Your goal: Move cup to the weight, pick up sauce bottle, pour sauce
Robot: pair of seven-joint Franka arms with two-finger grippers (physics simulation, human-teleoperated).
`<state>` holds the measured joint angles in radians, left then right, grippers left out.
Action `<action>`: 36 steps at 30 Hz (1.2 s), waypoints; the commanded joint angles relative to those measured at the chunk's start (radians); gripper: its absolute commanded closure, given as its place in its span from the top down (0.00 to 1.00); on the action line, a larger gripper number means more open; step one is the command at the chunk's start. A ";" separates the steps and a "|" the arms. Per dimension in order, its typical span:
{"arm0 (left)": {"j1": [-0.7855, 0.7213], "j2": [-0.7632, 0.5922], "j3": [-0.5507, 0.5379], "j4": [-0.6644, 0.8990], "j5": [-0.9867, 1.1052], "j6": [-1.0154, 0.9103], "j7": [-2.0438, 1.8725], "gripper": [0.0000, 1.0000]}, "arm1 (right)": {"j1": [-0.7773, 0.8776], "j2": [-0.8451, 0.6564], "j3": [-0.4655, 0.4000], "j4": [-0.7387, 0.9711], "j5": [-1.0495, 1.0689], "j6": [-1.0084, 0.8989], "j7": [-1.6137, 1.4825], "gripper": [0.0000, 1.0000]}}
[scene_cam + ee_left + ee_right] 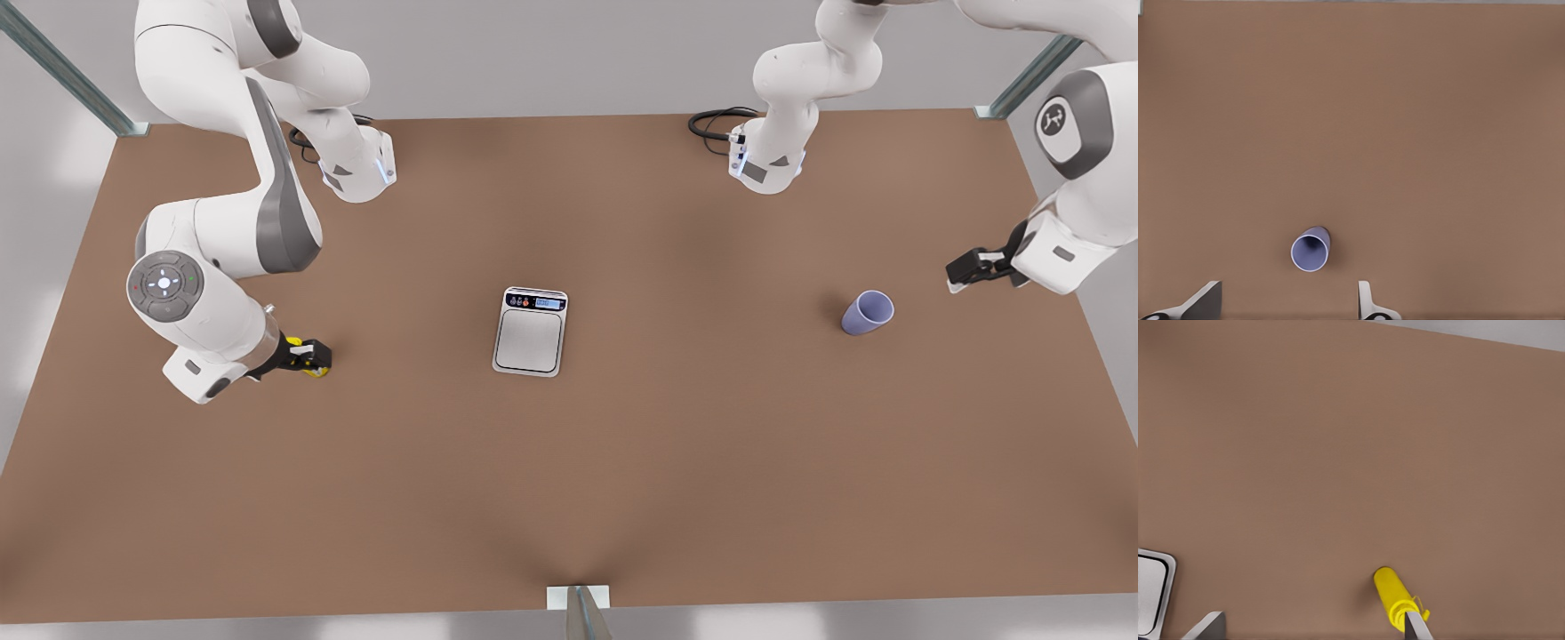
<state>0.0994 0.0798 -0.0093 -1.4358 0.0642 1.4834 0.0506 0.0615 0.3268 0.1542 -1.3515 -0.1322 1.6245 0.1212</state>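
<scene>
- Brown tabletop (569, 480) lies bare along the near edge in the front view, so the nearest stretch offers wide room with nothing to clip.
- Farther in, at the front view's left, the right gripper (307, 356) hangs well above the sauce bottle (316, 369). In the right wrist view the bottle (1395, 600) stands below one finger (1415, 628) while the other finger (1205, 627) is well apart, so the jaws are spread and not clamped on it.
- Risk there, as I judge it: the bottle is off-centre beneath one finger, so lowering there could shove or topple it rather than seat it.
- Mid-table, the weight (531, 332) lies flat with its platform bare; its corner (1151, 593) shows in the right wrist view. Open table surrounds it on every side.
- At the front view's right the cup (867, 313) stands upright, well apart from the weight. The left gripper (969, 267) hangs above and just beyond it, jaws wide; its fingers (1205, 300) frame the cup (1310, 251) from above.
- Risk: the cup tapers and is light, so a high or skewed pinch may let it slip or tip on the long carry.
- Farthest back, the arm bases and a cable coil (716, 123) line the rear edge; both working paths run clear of them.
</scene>
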 commanded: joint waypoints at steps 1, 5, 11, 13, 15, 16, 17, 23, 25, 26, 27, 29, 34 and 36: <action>0.003 0.000 -0.001 0.000 0.003 0.000 0.000 1.00 | 0.001 0.000 -0.001 0.000 0.000 0.000 0.003 1.00; 0.022 0.038 -0.008 -0.002 0.003 -0.005 0.006 1.00 | 0.101 -0.003 0.002 0.000 0.008 -0.018 0.003 1.00; 0.100 0.051 0.037 -0.432 0.002 0.409 0.012 1.00 | -0.107 -0.055 -0.002 0.009 0.146 -0.052 -0.645 1.00; 0.120 0.023 0.037 -0.555 0.002 0.520 0.012 1.00 | -0.238 -0.065 -0.002 0.043 0.354 -0.123 -0.980 1.00; 0.120 0.021 0.037 -0.635 -0.009 0.604 0.011 1.00 | -0.347 -0.063 -0.001 0.043 0.566 -0.241 -1.118 1.00; 0.120 0.021 0.040 -0.702 -0.012 0.678 0.011 1.00 | -0.408 -0.061 -0.001 0.040 0.661 -0.284 -1.215 1.00; 0.120 0.021 0.054 -0.721 -0.012 0.689 0.011 1.00 | -0.457 -0.057 -0.001 0.029 0.727 -0.308 -1.333 1.00; 0.141 0.060 0.063 -0.765 -0.012 0.657 0.012 1.00 | -0.655 0.135 -0.001 -0.321 0.953 -0.227 -1.996 1.00; 0.146 0.060 0.063 -0.767 -0.011 0.643 0.012 1.00 | -0.720 0.187 -0.002 -0.311 0.954 -0.212 -2.080 1.00; 0.151 0.057 0.063 -0.785 -0.011 0.663 0.014 1.00 | -0.752 0.228 -0.002 -0.298 0.956 -0.210 -2.111 1.00; 0.151 0.055 0.063 -0.793 -0.011 0.695 0.014 1.00 | -0.773 0.256 -0.002 -0.298 0.974 -0.210 -2.149 1.00; 0.151 0.015 0.077 -0.885 -0.011 0.819 0.028 1.00 | -0.804 0.304 -0.004 -0.299 0.973 -0.210 -2.267 1.00; 0.151 0.009 0.086 -0.916 -0.011 0.831 0.028 1.00 | -0.836 0.483 -0.007 -0.298 0.970 -0.184 -2.514 1.00; 0.152 0.021 0.087 -0.917 -0.011 0.824 0.028 1.00 | -0.832 0.502 -0.007 -0.302 0.961 -0.178 -2.562 1.00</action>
<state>0.2524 0.1052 0.0782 -2.3530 0.0534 2.3071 0.0783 -0.7673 0.8348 0.1472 -1.6576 0.8270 1.4465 -2.4600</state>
